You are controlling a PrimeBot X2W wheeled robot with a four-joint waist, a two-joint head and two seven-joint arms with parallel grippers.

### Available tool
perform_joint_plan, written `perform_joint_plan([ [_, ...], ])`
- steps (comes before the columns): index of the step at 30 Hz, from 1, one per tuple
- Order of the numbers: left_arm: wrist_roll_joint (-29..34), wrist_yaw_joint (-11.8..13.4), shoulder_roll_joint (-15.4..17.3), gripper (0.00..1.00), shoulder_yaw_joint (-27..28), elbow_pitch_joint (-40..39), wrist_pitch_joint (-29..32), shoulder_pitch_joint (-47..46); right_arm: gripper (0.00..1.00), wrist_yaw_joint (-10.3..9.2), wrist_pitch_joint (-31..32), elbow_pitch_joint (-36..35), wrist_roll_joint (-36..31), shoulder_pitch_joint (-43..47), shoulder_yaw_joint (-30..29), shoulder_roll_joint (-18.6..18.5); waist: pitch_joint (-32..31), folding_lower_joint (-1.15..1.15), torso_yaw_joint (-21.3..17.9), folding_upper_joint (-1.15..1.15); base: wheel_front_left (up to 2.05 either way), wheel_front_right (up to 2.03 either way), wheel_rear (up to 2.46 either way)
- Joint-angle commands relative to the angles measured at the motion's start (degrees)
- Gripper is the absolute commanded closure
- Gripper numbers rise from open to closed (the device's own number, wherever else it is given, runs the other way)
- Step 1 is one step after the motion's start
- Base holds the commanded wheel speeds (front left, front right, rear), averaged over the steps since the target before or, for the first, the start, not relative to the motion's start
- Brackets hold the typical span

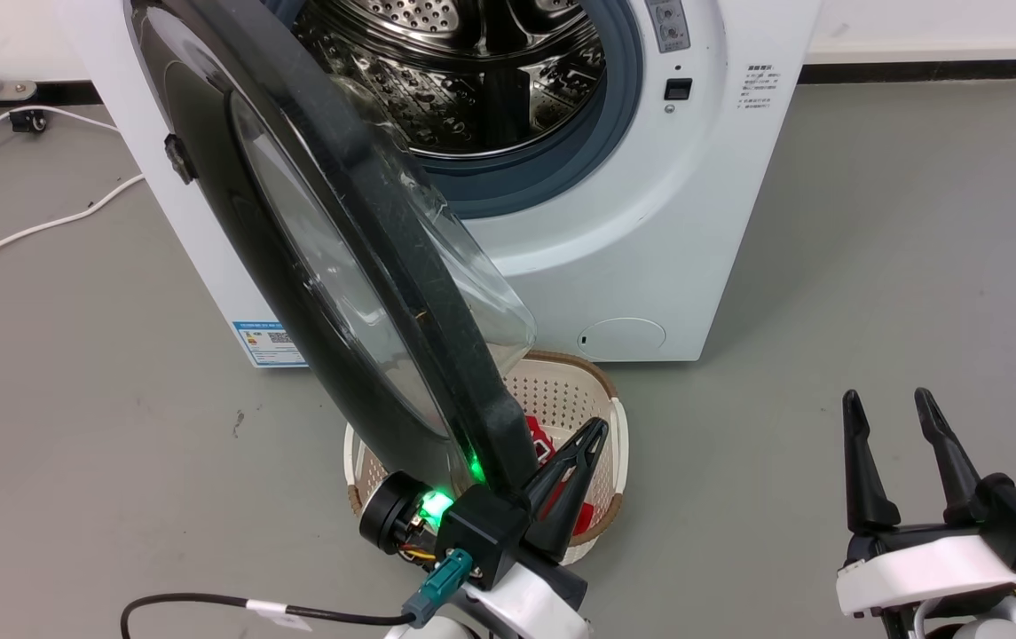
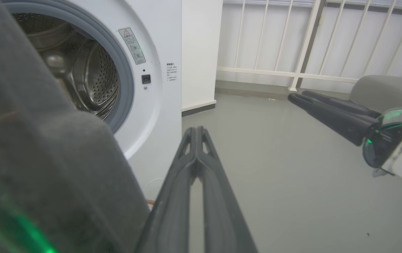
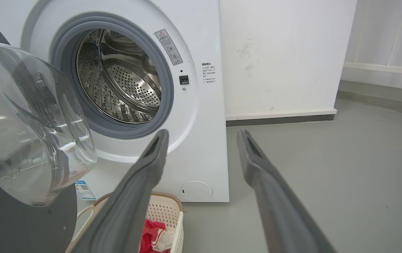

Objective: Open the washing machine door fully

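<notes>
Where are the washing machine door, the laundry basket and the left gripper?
washing machine door [image 1: 397, 293]: head view, black rim.
laundry basket [image 1: 552, 395]: head view, perforated back wall.
left gripper [image 2: 196, 135]: left wrist view, between shut fingertips.

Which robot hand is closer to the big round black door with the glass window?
Left. The left gripper, shut, sits right beside the lower rim of the round glossy black door. The right gripper, open, hangs well off to the side over the grey floor.

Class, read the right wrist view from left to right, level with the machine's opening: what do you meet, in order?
washing machine door → steel drum → black latch socket → white wall
</notes>
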Motion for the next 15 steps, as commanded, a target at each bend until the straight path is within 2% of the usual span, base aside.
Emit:
perform_joint_plan([
  [1, -0.4, 0.7, 0.4, 1.00, 0.9, 0.6, -0.3, -1.0, 0.00, -0.04, -0.1, 0.1, 0.2, -0.8, 0.1, 0.1, 0.0, 0.00, -0.1, 0.00, 0.00, 0.00, 0.00],
  [10, -0.3, 2.7, 1.2, 1.00, 1.8, 1.4, -1.1, 0.7, 0.00, -0.04, -0.1, 1.0, 1.0, -1.0, 0.3, 0.1, -0.2, 0.00, -0.2, 0.00, 0.00, 0.00, 0.00],
  [15, -0.7, 4.0, 2.1, 1.00, 2.8, -1.1, -1.5, 2.8, 0.00, -0.04, -0.1, 1.3, 1.9, -0.6, 0.6, 0.1, -0.1, 0.00, -0.2, 0.00, 0.00, 0.00, 0.00],
])
